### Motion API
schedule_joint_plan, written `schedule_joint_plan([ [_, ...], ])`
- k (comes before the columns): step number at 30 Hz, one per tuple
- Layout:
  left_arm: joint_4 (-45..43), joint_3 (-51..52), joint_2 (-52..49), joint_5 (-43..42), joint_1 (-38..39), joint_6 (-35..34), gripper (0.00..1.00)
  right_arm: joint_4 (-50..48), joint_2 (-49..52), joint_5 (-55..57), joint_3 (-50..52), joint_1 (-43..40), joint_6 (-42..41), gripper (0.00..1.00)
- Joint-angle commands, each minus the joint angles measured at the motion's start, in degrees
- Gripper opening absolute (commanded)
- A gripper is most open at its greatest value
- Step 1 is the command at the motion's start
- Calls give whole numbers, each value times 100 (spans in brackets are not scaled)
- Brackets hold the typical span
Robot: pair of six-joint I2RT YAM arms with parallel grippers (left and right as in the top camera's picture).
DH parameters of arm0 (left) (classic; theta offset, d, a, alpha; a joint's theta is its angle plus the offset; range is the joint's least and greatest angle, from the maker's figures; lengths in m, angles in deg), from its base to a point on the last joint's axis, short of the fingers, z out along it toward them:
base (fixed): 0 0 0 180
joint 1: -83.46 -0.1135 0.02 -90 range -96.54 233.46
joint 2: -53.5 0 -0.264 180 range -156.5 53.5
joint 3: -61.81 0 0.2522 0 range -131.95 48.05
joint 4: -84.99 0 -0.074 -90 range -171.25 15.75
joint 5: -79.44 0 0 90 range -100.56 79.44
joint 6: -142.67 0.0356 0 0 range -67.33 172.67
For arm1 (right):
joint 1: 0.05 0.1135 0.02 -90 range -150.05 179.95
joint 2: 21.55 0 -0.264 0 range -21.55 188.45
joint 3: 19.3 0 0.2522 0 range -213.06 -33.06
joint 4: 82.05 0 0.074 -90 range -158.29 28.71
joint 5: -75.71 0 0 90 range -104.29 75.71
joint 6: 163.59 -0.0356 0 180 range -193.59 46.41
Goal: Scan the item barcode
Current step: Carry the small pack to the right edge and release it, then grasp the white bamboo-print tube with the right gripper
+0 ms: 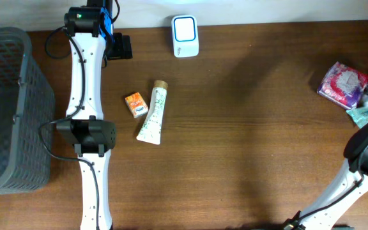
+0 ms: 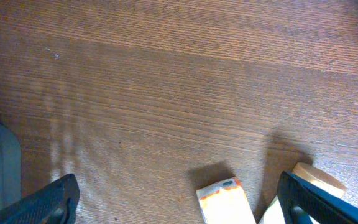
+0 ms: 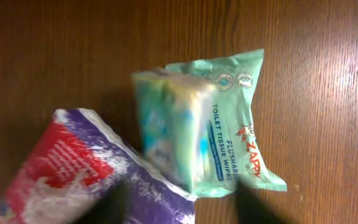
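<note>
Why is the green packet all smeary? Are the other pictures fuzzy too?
Right wrist view: a small packet in front of the toilet tissue wipes pack is smeared, the pack's printed side readable; the purple packet is soft. Left wrist view: wood grain crisp, shadow beside the tube cap. Overhead view: sharp, white scanner glaring.

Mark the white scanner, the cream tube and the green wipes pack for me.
white scanner (image 1: 185,33): overhead view, on its blue-rimmed top face.
cream tube (image 1: 154,114): overhead view, mid-body, below the cap.
green wipes pack (image 3: 232,124): right wrist view, on the printed front.
</note>
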Motion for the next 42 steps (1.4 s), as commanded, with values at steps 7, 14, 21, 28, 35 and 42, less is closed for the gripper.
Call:
schedule_joint_plan([
  [7, -4, 15, 181, 44, -42, 9, 99, 197, -1064, -669, 31, 380, 1416, 79],
  [14, -4, 15, 181, 44, -42, 9, 99, 315, -879, -3941, 35, 2806, 4225, 84],
  [21, -4, 15, 181, 44, -42, 9, 99, -426, 289, -3923, 35, 5364, 3738, 99],
  [28, -4, 15, 181, 44, -42, 9, 99, -737, 743, -3919, 35, 6190, 3399, 73],
  [35, -4, 15, 181, 44, -42, 9, 99, -850, 1078, -3860, 35, 6457, 2824, 59],
  [42, -4, 15, 181, 44, -42, 9, 99, -846, 494, -4732, 15, 6262, 3589, 65],
])
